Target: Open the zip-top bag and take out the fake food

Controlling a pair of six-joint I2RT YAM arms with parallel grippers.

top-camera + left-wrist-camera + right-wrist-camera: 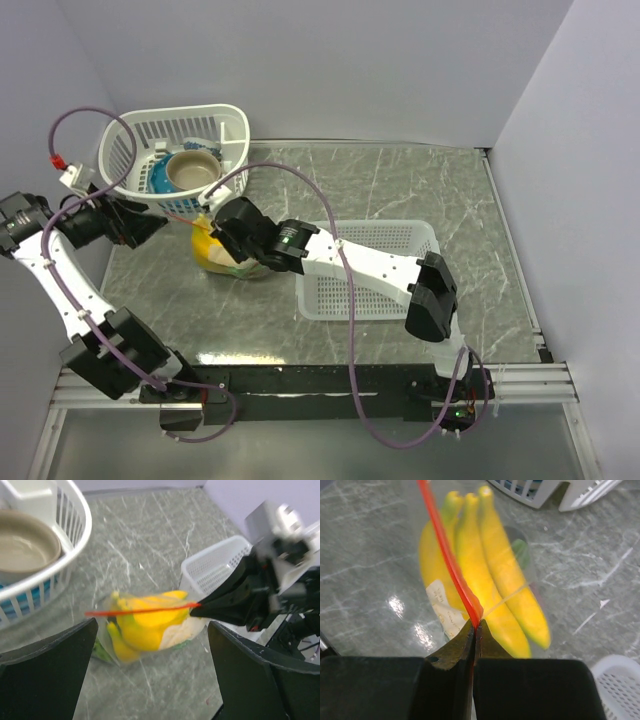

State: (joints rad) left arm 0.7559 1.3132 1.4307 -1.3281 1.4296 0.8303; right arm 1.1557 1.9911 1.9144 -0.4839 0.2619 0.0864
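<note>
R gripper [475, 626] was clenched on the orange-red zip strip [447, 560] of the zip-top bag [230, 258], jaws pinched tight w/ the strip running up out of them. That was plain in the R wrist view. Same view showed the fake food [492, 585] inside the bag: yellow banana bunch, a bit of green behind it, plus a white label [442, 607]. L wrist view gave the side-on look: strip stretched level, one end in the R tips, bag hanging under it. L gripper [152, 630] was released wide, bag ahead of & betw. its fingers, not touching. The top view gave the layout: bag low on the table [430, 190], betw. the round basket [235, 125] w/ tan bowl [192, 170] & the flat basket [335, 300]; R arm reached over the latter.
</note>
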